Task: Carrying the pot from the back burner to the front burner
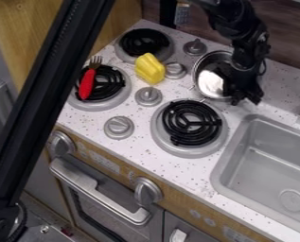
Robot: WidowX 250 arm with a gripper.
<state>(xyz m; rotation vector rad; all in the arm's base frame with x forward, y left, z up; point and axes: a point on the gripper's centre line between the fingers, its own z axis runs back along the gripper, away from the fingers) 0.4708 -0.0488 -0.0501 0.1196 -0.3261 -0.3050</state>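
End effector at rim of pot

Soft, fairly even light, bright glare inside the pot

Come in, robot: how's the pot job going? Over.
Pincer at the pot's right side, hold unclear. Pot behind the front burner, not on it. Yellow object and red fork off left, out of its path.

Print on front panel — none readable.
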